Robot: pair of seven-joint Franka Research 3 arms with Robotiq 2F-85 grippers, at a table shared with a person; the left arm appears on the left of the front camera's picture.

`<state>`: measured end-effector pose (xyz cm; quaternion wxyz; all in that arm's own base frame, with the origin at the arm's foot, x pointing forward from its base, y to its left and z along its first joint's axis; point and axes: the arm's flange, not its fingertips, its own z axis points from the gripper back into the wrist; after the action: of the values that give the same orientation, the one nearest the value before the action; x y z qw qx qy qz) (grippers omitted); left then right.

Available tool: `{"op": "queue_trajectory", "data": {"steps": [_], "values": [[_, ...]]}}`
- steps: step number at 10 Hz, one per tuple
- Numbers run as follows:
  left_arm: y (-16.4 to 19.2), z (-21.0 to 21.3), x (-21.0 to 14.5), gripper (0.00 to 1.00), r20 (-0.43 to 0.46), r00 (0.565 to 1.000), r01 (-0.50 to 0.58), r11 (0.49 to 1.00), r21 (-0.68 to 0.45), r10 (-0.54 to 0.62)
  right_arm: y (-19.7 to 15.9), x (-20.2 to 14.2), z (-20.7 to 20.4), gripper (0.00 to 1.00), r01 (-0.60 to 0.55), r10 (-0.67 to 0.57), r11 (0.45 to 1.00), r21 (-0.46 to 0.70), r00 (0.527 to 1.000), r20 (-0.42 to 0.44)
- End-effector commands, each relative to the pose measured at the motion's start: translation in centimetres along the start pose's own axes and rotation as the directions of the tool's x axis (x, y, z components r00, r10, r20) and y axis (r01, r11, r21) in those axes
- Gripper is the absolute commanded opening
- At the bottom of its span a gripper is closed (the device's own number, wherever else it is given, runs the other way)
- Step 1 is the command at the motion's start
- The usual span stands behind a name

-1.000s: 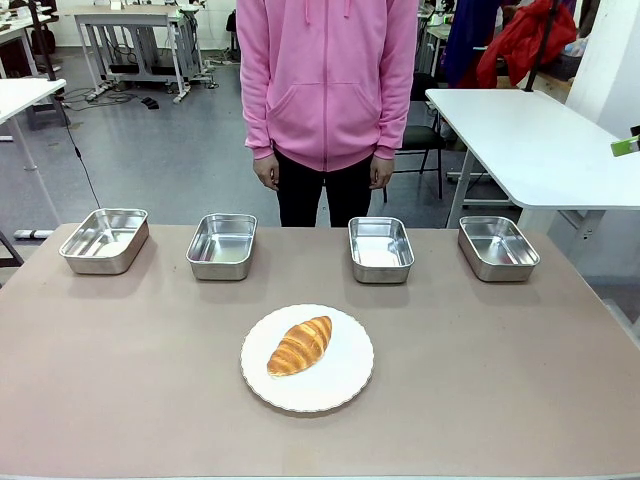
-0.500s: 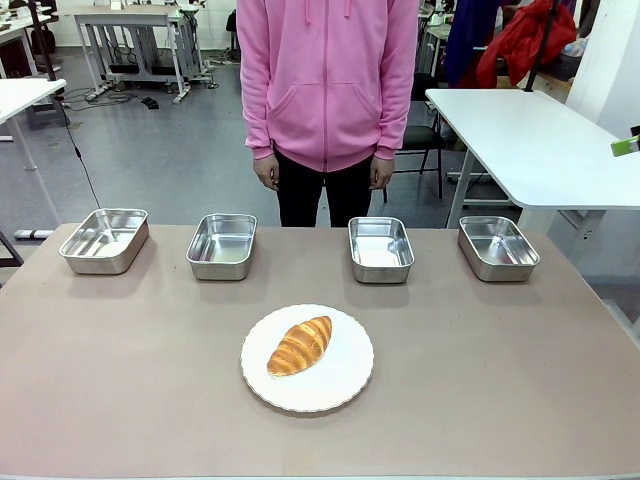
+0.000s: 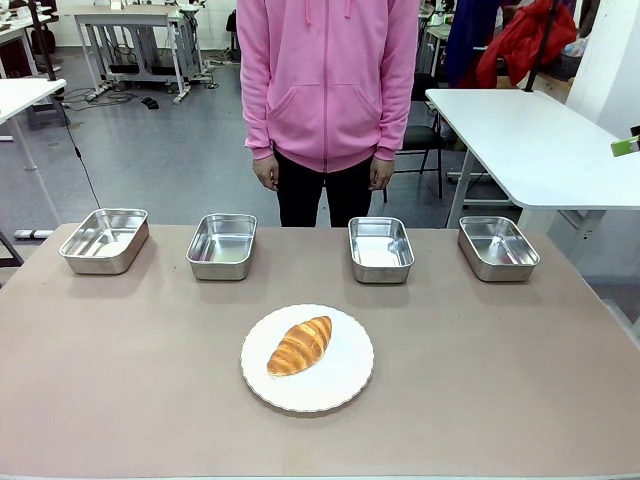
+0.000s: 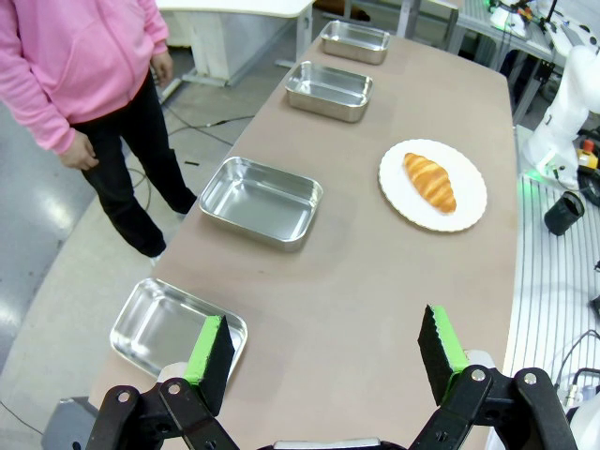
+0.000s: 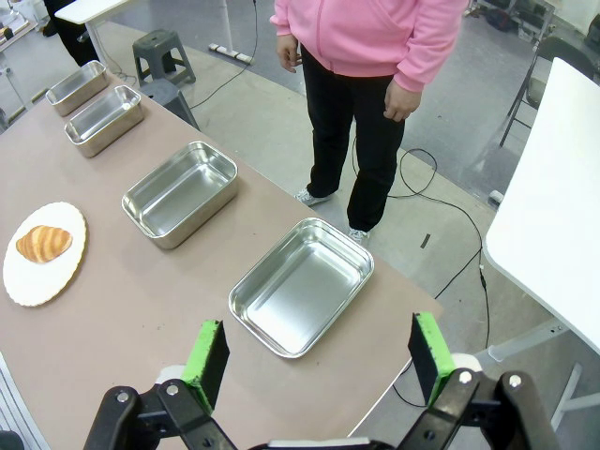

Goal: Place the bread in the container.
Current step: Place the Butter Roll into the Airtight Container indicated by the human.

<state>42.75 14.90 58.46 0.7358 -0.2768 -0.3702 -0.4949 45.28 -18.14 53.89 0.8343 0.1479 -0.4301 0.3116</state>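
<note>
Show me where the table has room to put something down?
Lots of bare table left and right of the white plate. The far edge is crowded: four steel trays in a row, with gaps between.

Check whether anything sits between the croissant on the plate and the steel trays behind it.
Nothing visible does. The golden-brown croissant-shaped bread lies on the round white plate, and only bare brown tabletop separates it from the row of four shiny rectangular steel trays, all empty.
</note>
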Motion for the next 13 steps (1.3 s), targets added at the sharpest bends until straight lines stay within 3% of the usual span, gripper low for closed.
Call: {"op": "queue_trajectory", "data": {"steps": [1, 13], "values": [[-0.12, 0.13, -0.01, 1.0, 0.004, 1.0, 0.012, 1.0, -0.005, -0.012, -0.12, 0.21, -0.11, 1.0, 0.001, -0.001, 1.0, 0.002, 1.0, 0.027], [-0.12, 0.13, -0.01, 1.0, 0.004, 1.0, 0.012, 1.0, -0.005, -0.012, -0.12, 0.21, -0.11, 1.0, 0.001, -0.001, 1.0, 0.002, 1.0, 0.027]]}}
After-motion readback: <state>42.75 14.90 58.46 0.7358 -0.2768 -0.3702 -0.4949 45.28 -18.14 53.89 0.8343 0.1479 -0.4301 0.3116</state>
